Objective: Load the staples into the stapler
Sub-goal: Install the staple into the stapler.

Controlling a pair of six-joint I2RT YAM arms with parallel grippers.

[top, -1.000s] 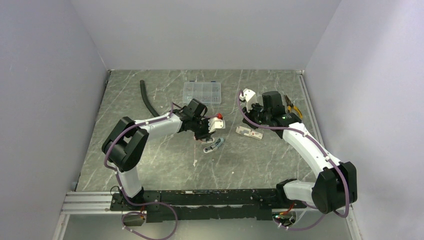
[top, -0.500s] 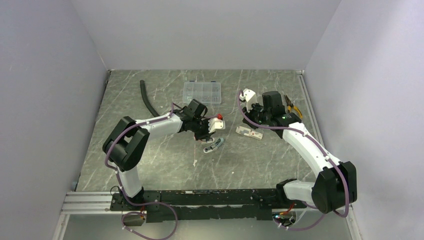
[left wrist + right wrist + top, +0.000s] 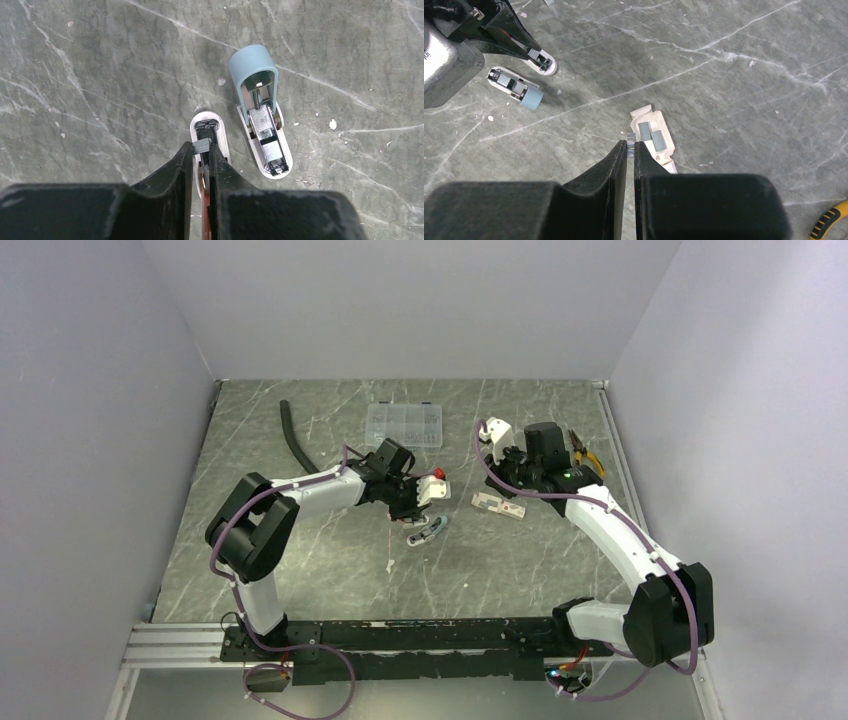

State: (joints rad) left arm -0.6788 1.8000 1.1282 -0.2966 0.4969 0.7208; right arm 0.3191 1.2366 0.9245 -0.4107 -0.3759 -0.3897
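Note:
In the left wrist view my left gripper (image 3: 201, 146) is shut on a short grey strip of staples (image 3: 202, 145). It holds the strip just over the black channel of an open white stapler (image 3: 210, 125) with a red top. An open blue-grey stapler (image 3: 260, 117) lies beside it on the right. My right gripper (image 3: 630, 143) is shut on another small strip of staples (image 3: 630, 138) next to a white carton (image 3: 659, 150) that holds two more grey strips. From above, the left gripper (image 3: 411, 502) is over the red-topped stapler (image 3: 433, 483), with the blue stapler (image 3: 427, 532) in front of it to the right.
A clear compartment box (image 3: 404, 424) stands at the back middle. A black hose (image 3: 295, 440) lies at the back left. Yellow-handled pliers (image 3: 585, 453) lie at the right, behind the right arm. A small white scrap (image 3: 390, 565) lies nearer the front.

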